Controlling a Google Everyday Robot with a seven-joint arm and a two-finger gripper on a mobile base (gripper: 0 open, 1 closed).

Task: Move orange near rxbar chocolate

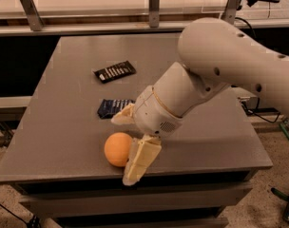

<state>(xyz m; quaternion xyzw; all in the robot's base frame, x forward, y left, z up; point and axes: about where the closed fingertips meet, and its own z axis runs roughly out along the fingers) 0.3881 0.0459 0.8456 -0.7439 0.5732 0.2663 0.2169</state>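
Note:
The orange [117,149] lies on the grey table [63,127] near its front edge. The rxbar chocolate [114,71], a black wrapper with white lettering, lies flat farther back, well apart from the orange. My gripper [121,150] reaches down from the right and is open, with its cream fingers on either side of the orange. The near finger [140,159] rests against the orange's right front side. The far finger [123,117] sits just behind the orange, with a small gap.
A dark blue wrapped bar [112,107] lies between the orange and the black bar, partly hidden by my wrist. The table's front edge [135,175] is close below the orange. A shelf rail [135,23] runs behind the table.

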